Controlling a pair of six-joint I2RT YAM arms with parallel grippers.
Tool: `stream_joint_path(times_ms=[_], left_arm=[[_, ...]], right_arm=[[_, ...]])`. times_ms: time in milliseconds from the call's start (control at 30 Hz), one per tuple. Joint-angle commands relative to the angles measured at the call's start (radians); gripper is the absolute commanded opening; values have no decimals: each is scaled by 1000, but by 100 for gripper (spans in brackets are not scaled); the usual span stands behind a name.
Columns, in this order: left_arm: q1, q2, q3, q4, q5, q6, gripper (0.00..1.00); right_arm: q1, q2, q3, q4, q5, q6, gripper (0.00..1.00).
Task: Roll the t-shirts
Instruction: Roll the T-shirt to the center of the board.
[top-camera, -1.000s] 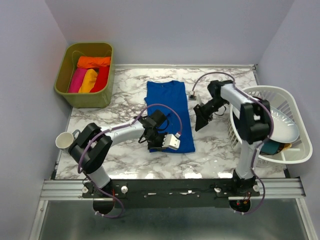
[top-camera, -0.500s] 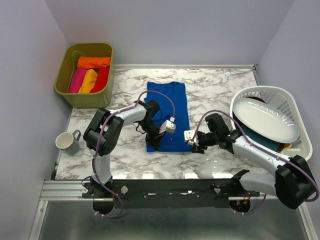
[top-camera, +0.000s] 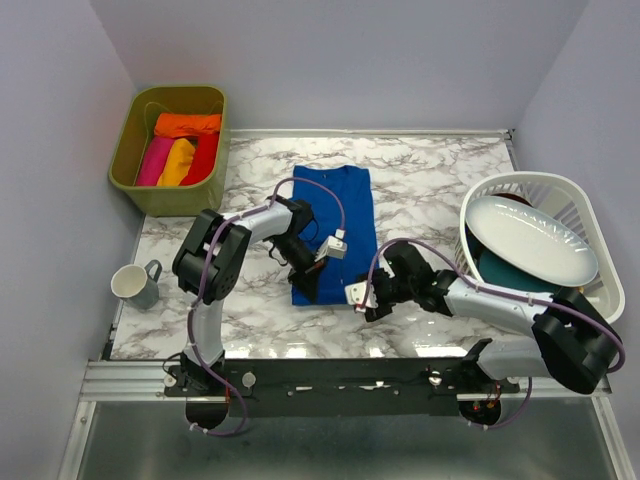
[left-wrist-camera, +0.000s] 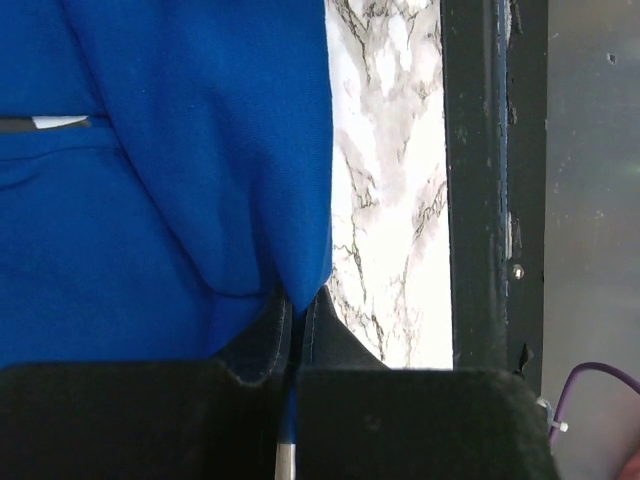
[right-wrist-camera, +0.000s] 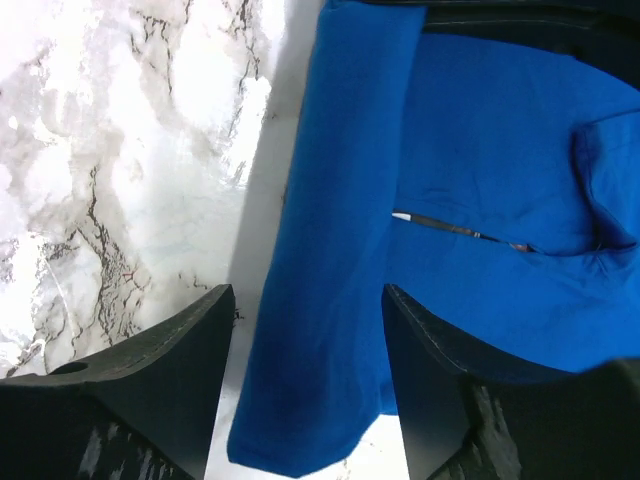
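Top external view, soft blue t-shirt (top-camera: 342, 212) folded long on veined marble table (top-camera: 430, 180), left gripper (left-wrist-camera: 297, 305) pinching its edge, right gripper (right-wrist-camera: 307, 300) low, jaws spread over fold

One high view, two close wrist views.
The top camera looks down from above and behind the arm bases over the whole tabletop (top-camera: 430, 170). Each wrist camera looks down past its own fingers (left-wrist-camera: 335, 350) from very near; the left one also catches the tabletop's near edge. All three views share the near end of the blue t-shirt (top-camera: 345, 200).
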Motion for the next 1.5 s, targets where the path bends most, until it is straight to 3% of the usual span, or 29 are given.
stream_joint_path(times_ms=[0,133,233,267,333,367,400,533,600,867,1233,1467], left_arm=[[24,32,44,-74,65,45,3],[41,42,73,-111,82,70,4],[53,36,66,-96,84,53,14],[66,26,54,-79,82,21,24],[76,-48,-11,23,73,-31,33],[81,-87,-46,82,27,-107,47],[81,-197,-86,154,0,-151,69],[76,-498,-351,543,-126,-264,83],[67,-603,-423,637,-186,-300,99],[-40,-688,-628,920,-359,-363,99],[-102,-674,-743,1023,-459,-375,98],[-102,-634,-721,1004,-458,-360,85]], right_arm=[[38,37,19,40,65,-16,69],[66,107,45,57,166,-3,66],[68,138,49,99,211,22,39],[68,146,51,101,220,28,25],[68,143,49,96,237,48,15],[60,141,56,87,234,89,7],[54,137,65,37,223,108,5],[26,138,92,-46,170,194,2],[18,135,86,-57,156,220,2],[18,135,68,-63,149,212,3],[18,138,71,-63,146,227,4],[20,176,97,-88,149,229,5]])
